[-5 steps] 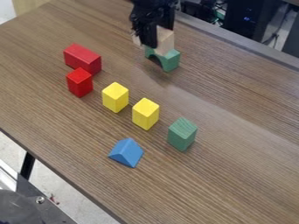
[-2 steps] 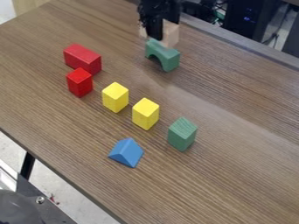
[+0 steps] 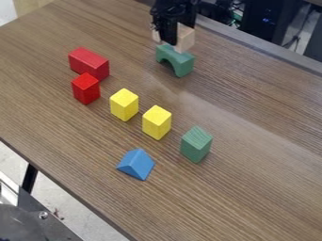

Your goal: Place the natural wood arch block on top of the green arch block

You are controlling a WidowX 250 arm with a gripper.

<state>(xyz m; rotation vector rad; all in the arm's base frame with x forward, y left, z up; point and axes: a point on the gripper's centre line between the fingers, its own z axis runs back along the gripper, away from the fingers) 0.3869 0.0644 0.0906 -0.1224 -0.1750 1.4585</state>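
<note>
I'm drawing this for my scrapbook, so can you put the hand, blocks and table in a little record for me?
Hand: black hand, closed on a pale wooden block
Beside the pale block: green arch; can't tell if they touch
Red: longer red block and smaller red block, close together
Yellow: two blocks, a gap between them
Green: upright green block
Blue: blue wedge
Table: brown table, wood grain

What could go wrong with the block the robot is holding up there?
The pale wooden block might slip out of the black gripper and drop onto the table. It is right by the green arch, so it could knock the arch over or push it aside. And if it landed on the arch's curved piece off-center, it might tip and tumble off.
</note>
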